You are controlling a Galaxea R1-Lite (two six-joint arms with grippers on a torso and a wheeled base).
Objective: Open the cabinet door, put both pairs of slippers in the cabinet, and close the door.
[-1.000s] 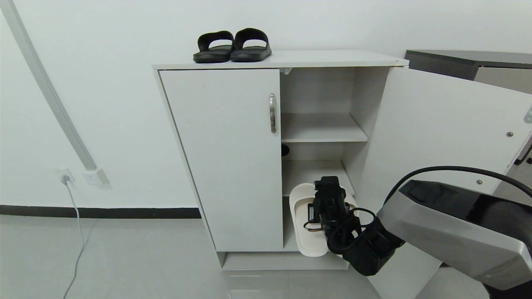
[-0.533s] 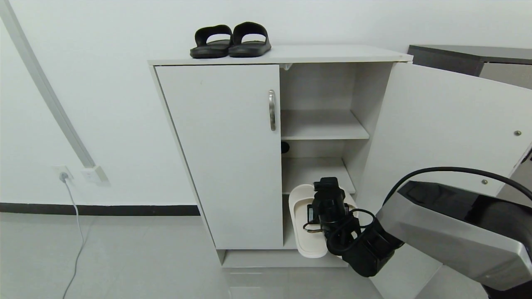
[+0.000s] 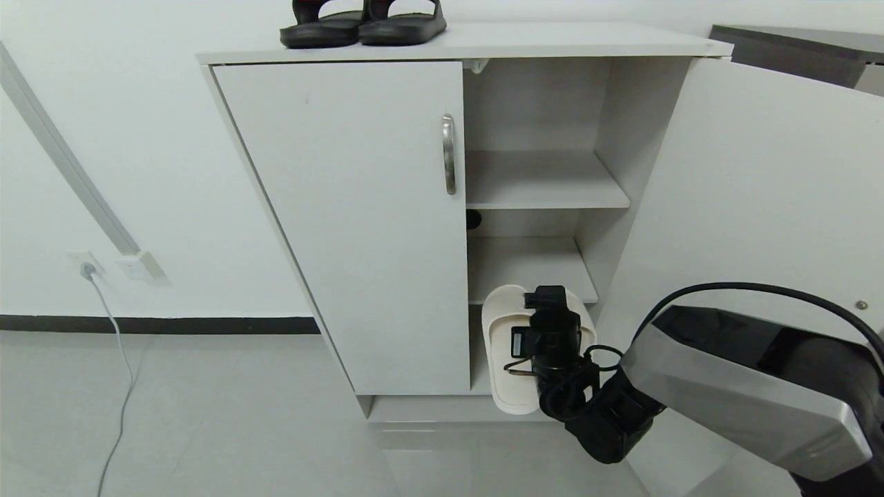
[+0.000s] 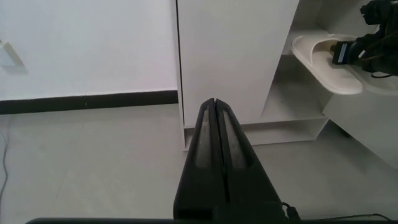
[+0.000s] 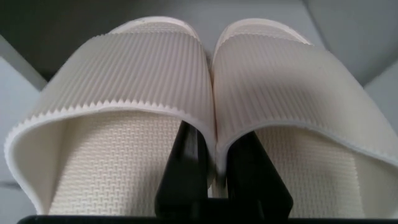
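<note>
Cream ribbed foam slippers (image 3: 504,345), pair side by side, at mouth of bottom compartment of white laminate cabinet (image 3: 345,207), heels jutting past front edge; resting or hovering, cannot tell. Right gripper (image 3: 545,304) clamps their adjoining inner edges. Left gripper (image 4: 214,137) empty, fingers pressed together, above floor. Black rubber slippers (image 3: 362,27) on cabinet top.

Risk: release here likely tips pair out, since heels overhang; narrow pinch may let one slipper slide free.

Right door (image 3: 760,179) open wide. Glossy grey tile floor (image 3: 207,428), white wall, black skirting, wall socket (image 3: 86,266) with cable.

A cable (image 3: 125,373) hangs from a wall socket (image 3: 83,263).
</note>
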